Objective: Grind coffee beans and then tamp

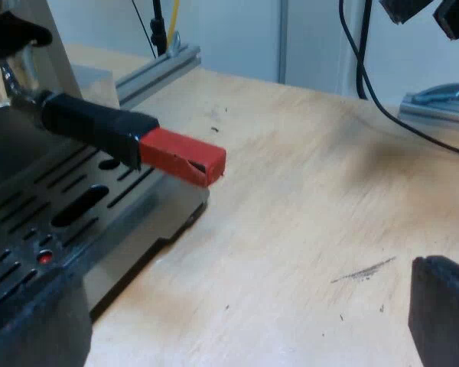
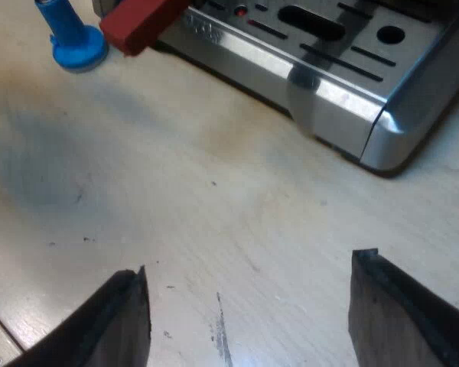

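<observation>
My left gripper (image 1: 245, 306) hangs low over the wooden table (image 1: 306, 229). Its jaws are spread wide with nothing between them, and one finger is close against the drip tray (image 1: 149, 210) of the espresso machine (image 1: 15, 153).

The holder's dark handle (image 1: 92, 122) is locked into the machine's front. It juts out over the tray's slotted grate, and its red end (image 1: 185, 157) reaches just past the tray's edge, above the table. That handle is the one thing standing out in the way on this side. Beyond it the boards lie open as far as an aluminium rail (image 1: 157, 65) at the table's edge, and a black cable (image 1: 382, 107) trails down across the wood.

My right gripper (image 2: 252, 264) is also wide apart and holds nothing. It hovers over bare wood, facing the tray's rounded corner. The blue tamper (image 2: 73, 34) stands on its base on the table, near the red end but not touching it.

A small red dot (image 1: 44, 256) shows through the grate. The holder's basket is hidden up against the machine, so I cannot tell what is in it.
</observation>
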{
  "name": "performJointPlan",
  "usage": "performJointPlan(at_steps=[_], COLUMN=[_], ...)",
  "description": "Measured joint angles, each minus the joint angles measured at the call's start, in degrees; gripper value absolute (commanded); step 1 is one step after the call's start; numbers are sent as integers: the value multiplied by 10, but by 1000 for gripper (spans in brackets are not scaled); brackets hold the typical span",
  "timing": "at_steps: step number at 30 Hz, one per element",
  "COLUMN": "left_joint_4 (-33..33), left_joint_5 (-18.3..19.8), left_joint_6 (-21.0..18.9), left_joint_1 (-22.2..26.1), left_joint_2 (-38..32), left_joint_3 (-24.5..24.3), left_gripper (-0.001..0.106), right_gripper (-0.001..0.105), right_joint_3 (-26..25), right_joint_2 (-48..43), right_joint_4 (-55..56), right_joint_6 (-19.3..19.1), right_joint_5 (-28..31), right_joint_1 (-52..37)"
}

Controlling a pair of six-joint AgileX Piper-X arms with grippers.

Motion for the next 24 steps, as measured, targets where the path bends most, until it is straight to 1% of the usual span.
performJointPlan(at_steps=[2, 6, 11, 14, 16, 19, 24], left_joint_4=[-1, -1, -4, -4, -25, -38, -41], left_joint_5=[0, 0, 0, -1, -2, -1, -1], left_joint_6=[0, 0, 0, 0, 0, 0, 0], left_joint_1=[0, 0, 0, 0, 0, 0, 0], left_joint_2=[6, 42, 68, 73, 73, 73, 73], left_joint_3=[0, 0, 0, 0, 0, 0, 0], left_gripper=[85, 85, 85, 85, 85, 85, 85], right_gripper=[57, 57, 57, 57, 57, 57, 57], right_joint_3=[8, 23, 24, 24, 24, 24, 24], right_joint_2=[0, 1, 1, 1, 1, 1, 1], right_joint_4=[-9, -35, -49, -49, -49, -70, -93], right_joint_6=[0, -1, -1, -1, -1, -1, -1], right_joint_5=[1, 1, 1, 1, 1, 1, -12], right_joint_1=[0, 0, 0, 0, 0, 0, 0])
